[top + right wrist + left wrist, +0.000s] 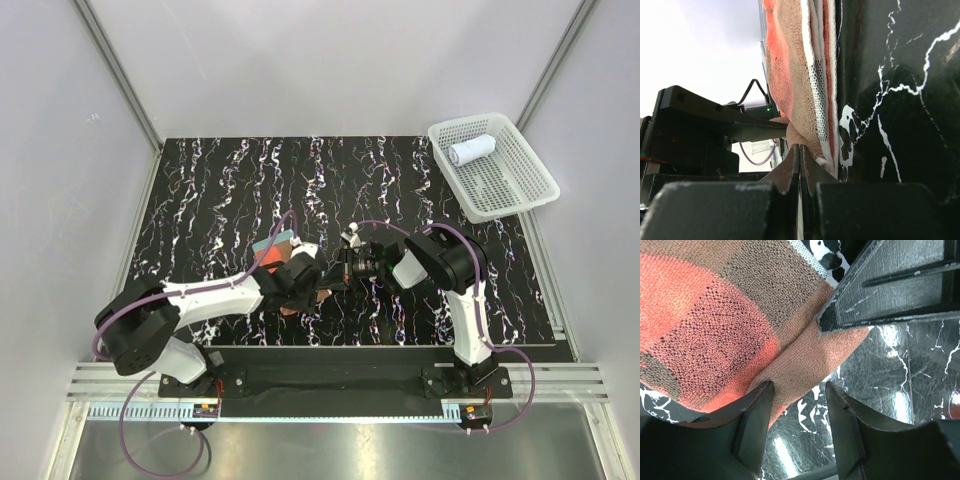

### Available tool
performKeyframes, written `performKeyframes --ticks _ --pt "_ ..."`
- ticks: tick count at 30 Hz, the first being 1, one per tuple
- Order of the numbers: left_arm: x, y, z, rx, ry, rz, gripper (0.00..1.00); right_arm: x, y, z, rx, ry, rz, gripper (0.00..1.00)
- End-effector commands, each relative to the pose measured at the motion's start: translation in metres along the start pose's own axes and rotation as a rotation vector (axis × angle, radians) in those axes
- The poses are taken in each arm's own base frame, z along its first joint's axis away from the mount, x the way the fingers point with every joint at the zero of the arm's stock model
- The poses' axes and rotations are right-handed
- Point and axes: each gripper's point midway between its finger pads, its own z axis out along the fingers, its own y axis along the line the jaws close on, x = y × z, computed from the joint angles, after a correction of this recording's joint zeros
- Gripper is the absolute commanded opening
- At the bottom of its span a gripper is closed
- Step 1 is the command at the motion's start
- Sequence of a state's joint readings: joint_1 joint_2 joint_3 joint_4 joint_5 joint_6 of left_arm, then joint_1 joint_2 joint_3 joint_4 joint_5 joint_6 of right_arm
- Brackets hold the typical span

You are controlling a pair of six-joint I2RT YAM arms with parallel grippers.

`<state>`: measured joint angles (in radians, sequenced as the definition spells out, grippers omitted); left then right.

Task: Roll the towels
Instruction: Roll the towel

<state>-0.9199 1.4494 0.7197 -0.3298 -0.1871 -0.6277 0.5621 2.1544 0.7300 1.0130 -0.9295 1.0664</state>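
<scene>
- Two grippers meet at the near corner of the orange towel (715,315), which lies on the black table (200,200).
- The left gripper (797,387) has its jaws about half apart. The towel's brown corner pokes just into the gap, right next to one finger, but nothing is squeezed. I think it waits there so it can catch or tuck the cloth.
- The right gripper (800,150) comes at the same towel corner from the other side. Its jaws are pressed tight together, and the tips touch the edge of the cloth. I cannot tell if a bit of cloth is pinched between them. Jaws pressed flat like that make a thin wedge, good for sliding under an edge.
- The orange towel lies in soft layers, not in a tight roll yet. Its teal edge is on the side away from the grippers.
- Far past the orange towel, off to its right, sits the white basket (535,155). The white towel (472,150) is inside it, already rolled up. So one towel looks done and one is left.
</scene>
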Motion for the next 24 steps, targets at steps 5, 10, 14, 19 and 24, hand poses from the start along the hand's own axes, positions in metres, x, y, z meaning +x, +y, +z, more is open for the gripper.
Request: performKeyframes --ticks 5,10,14,19,24 --pt "0.037 0.036 0.022 -0.181 0.137 0.056 0.53 -0.001 -0.026 0.004 0.076 -0.043 -0.014 0.01" --pt "0.043 0.042 0.032 -0.251 0.199 0.078 0.4 -0.002 -0.011 -0.003 0.094 -0.053 -0.048 0.03" --pt "0.047 0.043 0.036 -0.265 0.217 0.085 0.18 -0.011 -0.014 -0.018 0.295 -0.084 -0.043 0.07" --pt "0.048 0.042 0.038 -0.276 0.236 0.085 0.03 -0.057 0.028 -0.046 0.509 -0.196 -0.181 0.3" --pt "0.047 0.022 0.03 -0.209 0.287 0.041 0.0 -0.069 0.034 -0.095 0.795 -0.287 -0.18 0.47"
